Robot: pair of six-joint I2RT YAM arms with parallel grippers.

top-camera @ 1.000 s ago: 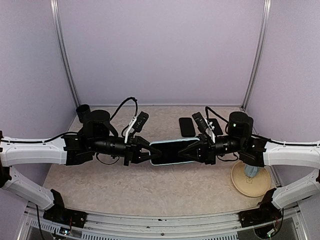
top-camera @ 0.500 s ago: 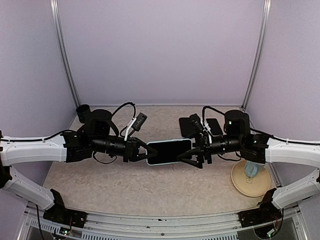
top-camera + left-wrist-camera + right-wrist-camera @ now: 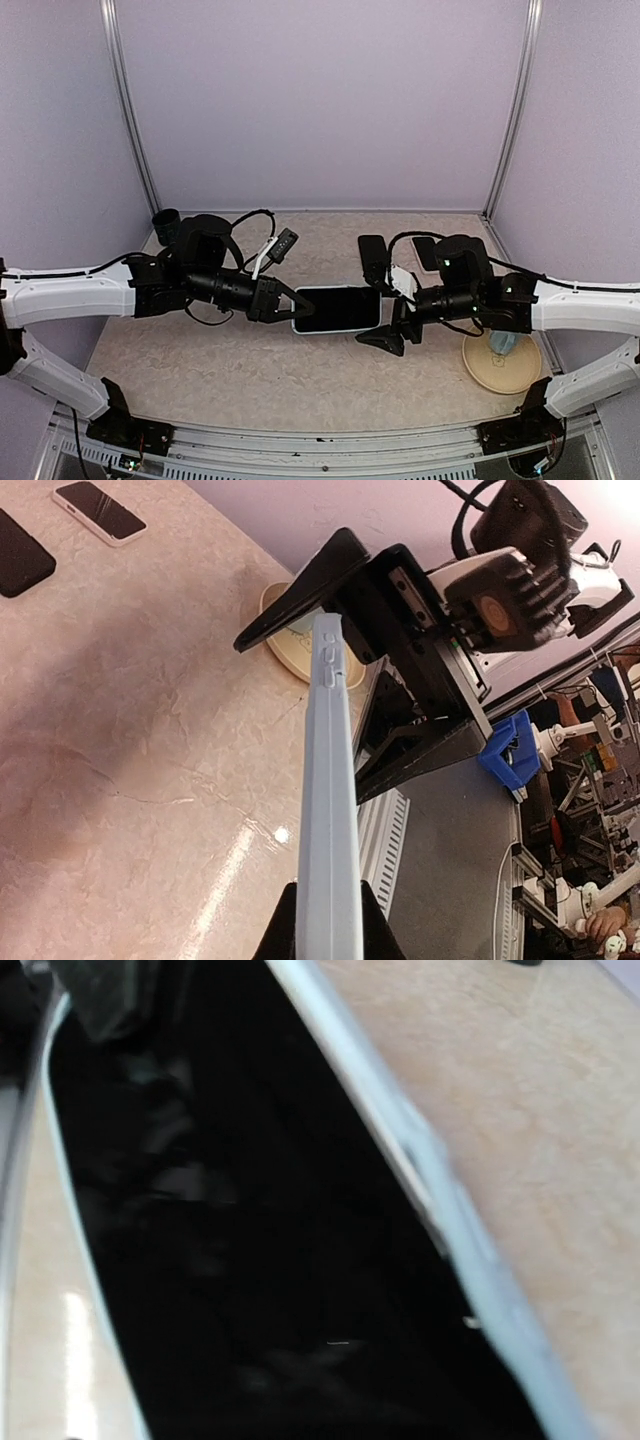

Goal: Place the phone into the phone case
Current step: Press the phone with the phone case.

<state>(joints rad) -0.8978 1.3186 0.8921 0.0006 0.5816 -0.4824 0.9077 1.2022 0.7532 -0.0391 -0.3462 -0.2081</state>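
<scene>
L gripper pinches phone case at its 9 o'clock end, steadying phone inside, while R gripper at 3 o'clock gapes wide, grasping nothing

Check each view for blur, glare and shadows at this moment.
Top external: sharp and evenly lit, with only soft shadows beneath the arms. Left wrist: crisp on the light-blue-cased phone with a black screen, with one small glare spot on the beige marbled tabletop. Right wrist: heavily blurred, the dark screen fills about half the frame and the case rim is smeared.
</scene>
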